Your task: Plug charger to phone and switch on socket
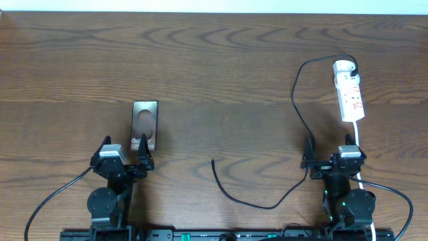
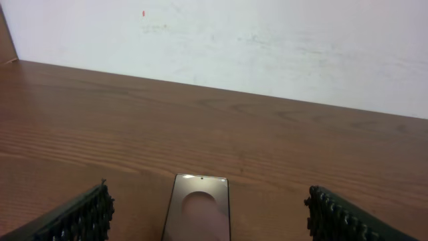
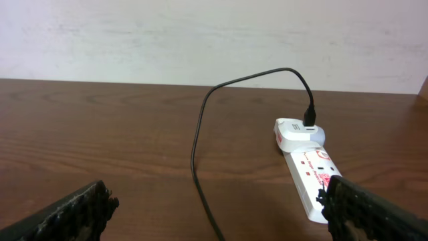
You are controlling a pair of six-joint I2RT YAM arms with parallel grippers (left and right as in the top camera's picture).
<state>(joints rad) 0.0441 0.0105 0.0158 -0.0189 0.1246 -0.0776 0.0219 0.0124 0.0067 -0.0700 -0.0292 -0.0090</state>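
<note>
Nothing of the job looked started, and both arms were held raised at the near edge of the table [image 1: 214, 60]. The left gripper [image 1: 125, 148] stood wide open and empty, and so did the right gripper [image 1: 329, 150].

The phone [image 1: 145, 124] lay flat just ahead of the left gripper, its near end between the open fingers in the left wrist view. The power strip [image 1: 349, 94] lay at the far right, beyond the right gripper. The charger cable [image 1: 294, 100] was plugged in at the strip's far end. From there it looped down past the right gripper, and its loose tip [image 1: 212, 161] rested on bare wood between the arms, well apart from the phone. The strip's red markings were in view, but they did not tell whether it was on.

The first step was still to come: getting the loose tip. That called for a fine pinch close behind the plug. The plug would then have to be carried across and lined up squarely with the phone's port while the other gripper steadied the phone.
</note>
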